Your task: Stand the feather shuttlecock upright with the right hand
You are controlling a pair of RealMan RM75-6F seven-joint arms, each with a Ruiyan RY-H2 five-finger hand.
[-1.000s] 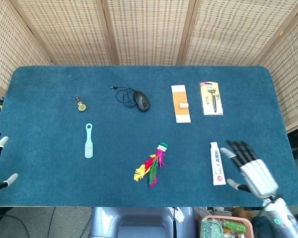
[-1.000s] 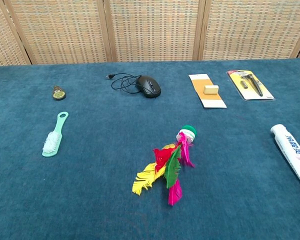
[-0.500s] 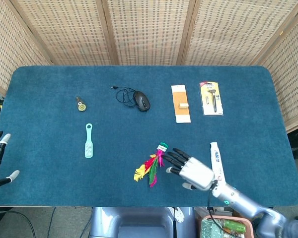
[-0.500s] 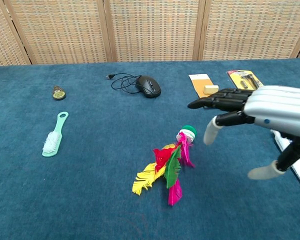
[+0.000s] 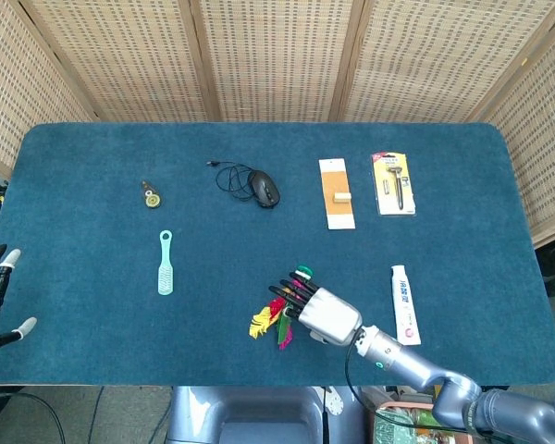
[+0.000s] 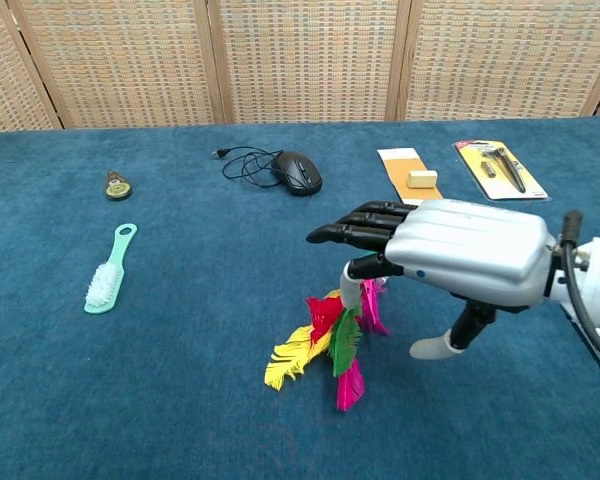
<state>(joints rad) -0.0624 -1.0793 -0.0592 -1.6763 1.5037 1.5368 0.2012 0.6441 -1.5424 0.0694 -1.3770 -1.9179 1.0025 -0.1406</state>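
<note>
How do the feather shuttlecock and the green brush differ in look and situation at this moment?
The feather shuttlecock is multicoloured, with yellow, red, green and pink feathers fanned out; the green brush is one pale mint colour with white bristles. The right robot hand hovers open above the shuttlecock's base, while nothing is near the brush. The shuttlecock lies diagonally near the table's middle front; the brush lies on the left side. Both lie flat on the blue table.
</note>
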